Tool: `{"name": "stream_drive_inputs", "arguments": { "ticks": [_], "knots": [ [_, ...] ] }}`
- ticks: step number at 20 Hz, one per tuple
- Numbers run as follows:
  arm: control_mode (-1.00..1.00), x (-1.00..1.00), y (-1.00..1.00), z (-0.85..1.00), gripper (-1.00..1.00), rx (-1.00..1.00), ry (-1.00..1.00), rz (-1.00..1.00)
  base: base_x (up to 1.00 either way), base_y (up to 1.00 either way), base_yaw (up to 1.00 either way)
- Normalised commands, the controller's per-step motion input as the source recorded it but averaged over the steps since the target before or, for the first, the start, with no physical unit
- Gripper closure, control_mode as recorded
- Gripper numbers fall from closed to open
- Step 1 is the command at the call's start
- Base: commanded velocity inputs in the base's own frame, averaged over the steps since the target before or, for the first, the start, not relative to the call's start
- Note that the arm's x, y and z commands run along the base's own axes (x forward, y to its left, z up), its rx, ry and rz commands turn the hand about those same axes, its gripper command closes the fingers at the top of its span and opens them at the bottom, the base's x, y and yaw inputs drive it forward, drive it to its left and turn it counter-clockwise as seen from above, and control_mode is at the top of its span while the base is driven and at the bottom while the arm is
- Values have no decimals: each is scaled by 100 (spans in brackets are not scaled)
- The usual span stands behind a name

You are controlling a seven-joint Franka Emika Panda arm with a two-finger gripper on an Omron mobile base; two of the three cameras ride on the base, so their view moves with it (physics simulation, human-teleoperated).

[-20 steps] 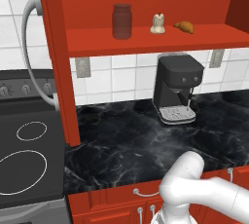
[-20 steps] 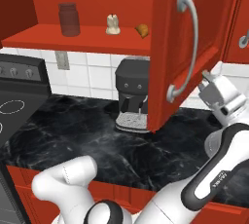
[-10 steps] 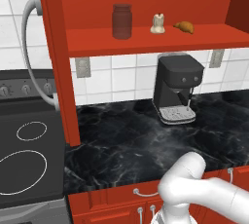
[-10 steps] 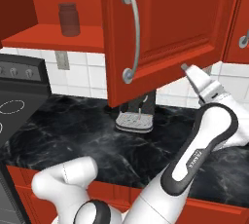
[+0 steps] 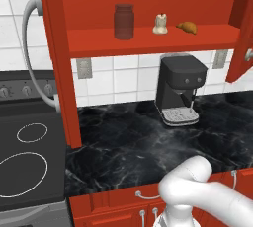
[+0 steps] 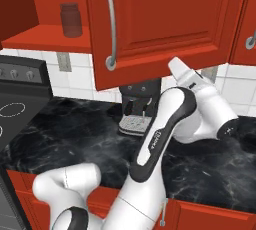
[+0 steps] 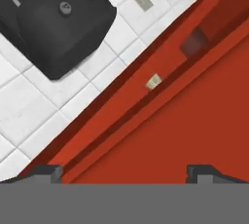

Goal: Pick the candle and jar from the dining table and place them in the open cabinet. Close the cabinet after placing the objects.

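Observation:
The dark glass jar (image 5: 123,21) and the cream candle (image 5: 160,23) stand on the shelf of the red cabinet (image 5: 148,41). In the right base view the cabinet's right door (image 6: 165,19) has swung across most of the opening, leaving the jar (image 6: 71,20) in sight at its left. My hand reaches up in front of the door's lower edge. In the hand view my gripper (image 7: 124,173) is open, fingertips wide apart and close against the door's red panel; the candle (image 7: 154,82) shows through the gap. The dining table is out of view.
A croissant (image 5: 187,27) lies right of the candle on the shelf. A black coffee machine (image 5: 180,90) stands on the black marble counter (image 5: 128,147) under the cabinet. A stove (image 5: 27,157) sits at the left. The door's silver handle (image 6: 108,24) faces out.
The right cabinet door has swung leftward across the opening, now hiding the candle and croissant in the right base view. My arm followed it left. Jar and candle stayed put.

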Motion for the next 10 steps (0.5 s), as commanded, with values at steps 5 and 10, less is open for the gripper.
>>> {"name": "stream_drive_inputs", "arguments": {
  "ticks": [5, 10],
  "knots": [
    [-100, 38, 41, 31, -100, -18, 13, -38, 0, 0, 0],
    [-100, 52, 35, 39, -100, -18, 14, -36, 0, 0, 0]
  ]
}}
